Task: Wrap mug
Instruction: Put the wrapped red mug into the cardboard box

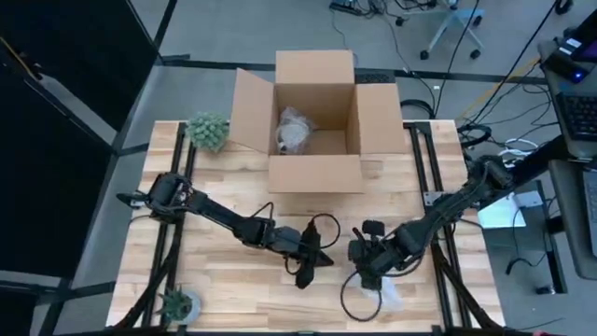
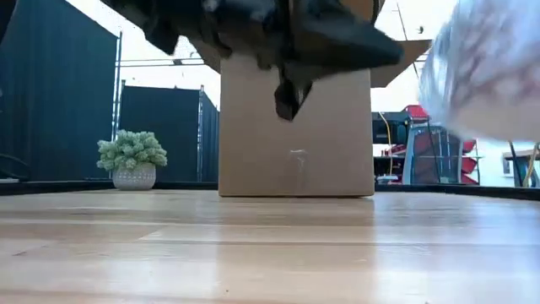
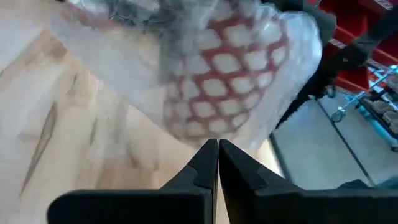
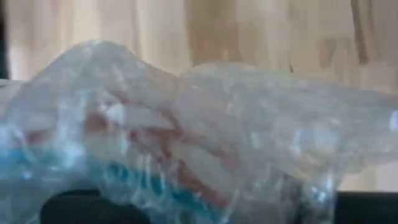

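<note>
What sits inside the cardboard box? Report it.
Inside the cardboard box lies one pale wrapped bundle, at its left side. The wrapping hides what it contains; the rest of the floor looks bare.

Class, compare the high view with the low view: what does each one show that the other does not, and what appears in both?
Only the high view shows inside the open cardboard box, where a wrapped bundle lies, a second small plant at the table's near-left corner, and both arms whole, the left gripper beside the right gripper.

Only the low view shows the box's closed front wall, the room behind, and the bubble-wrapped mug lifted off the wooden table.

Both show the box, the table and the potted succulent.
</note>
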